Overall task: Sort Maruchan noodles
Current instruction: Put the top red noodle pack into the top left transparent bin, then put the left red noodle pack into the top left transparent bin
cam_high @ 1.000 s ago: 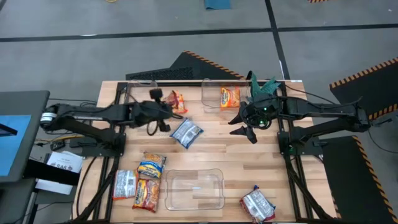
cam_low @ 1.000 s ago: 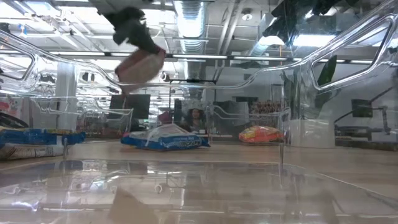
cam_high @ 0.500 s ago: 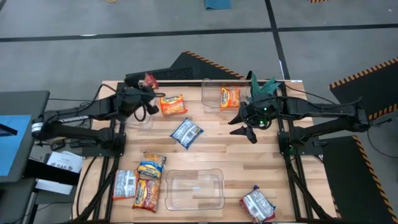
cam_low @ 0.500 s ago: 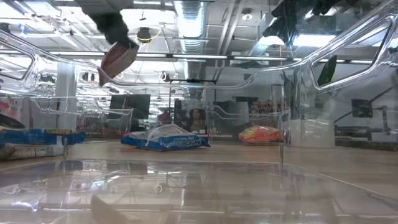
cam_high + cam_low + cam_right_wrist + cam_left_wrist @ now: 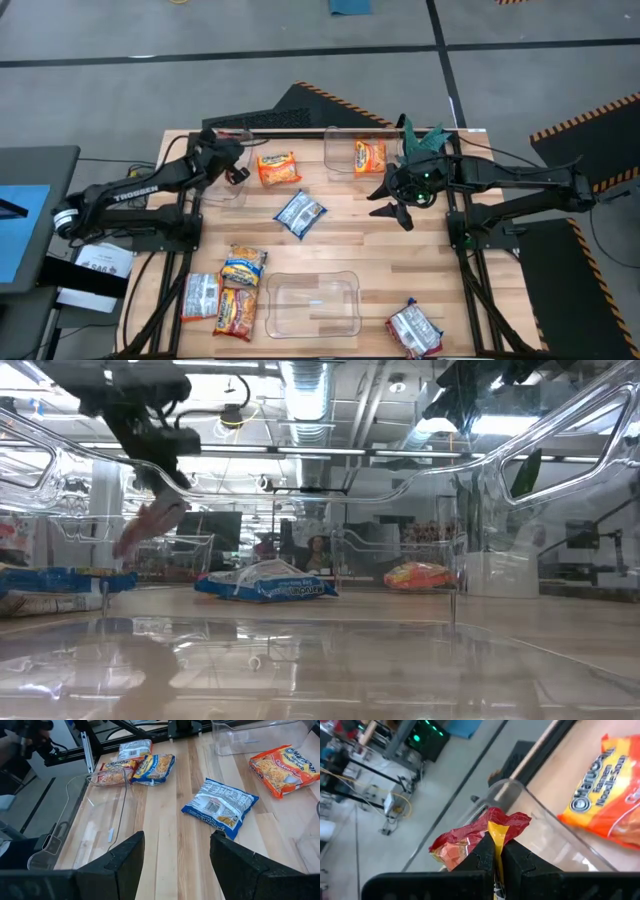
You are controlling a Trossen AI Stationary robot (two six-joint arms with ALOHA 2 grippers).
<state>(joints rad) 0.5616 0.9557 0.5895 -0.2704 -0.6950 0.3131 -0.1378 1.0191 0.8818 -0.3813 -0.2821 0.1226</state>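
Note:
My left gripper [image 5: 230, 168] is at the table's far left, over a clear bin [image 5: 214, 192], shut on a red ramen packet [image 5: 487, 827]. In the low view that packet [image 5: 150, 525] hangs below the gripper [image 5: 150, 435]. An orange packet [image 5: 278, 168] lies flat on the table beside that bin. A blue packet [image 5: 300, 213] lies mid-table, and another orange one [image 5: 370, 155] lies in the far bin. My right gripper [image 5: 400, 197] waits open at the table's right side, touching nothing. My left gripper pinches the red packet between its two fingers [image 5: 485, 855] at a crumpled edge [image 5: 495, 827]. The packet is lifted clear and hangs tilted below the gripper, above the clear bin's rim [image 5: 520, 787].
Three packets [image 5: 225, 295] lie together at the near left, and a red-and-silver one [image 5: 415, 328] lies at the near right. A clear bin [image 5: 312, 303] stands at the near edge. A green plant [image 5: 425, 140] stands at the far right, behind my right gripper.
My left gripper has carried the red packet from beside the orange packet toward the table's left edge, over the far-left bin. There it has moved down, so the packet now hangs lower. The orange packet stays on the table.

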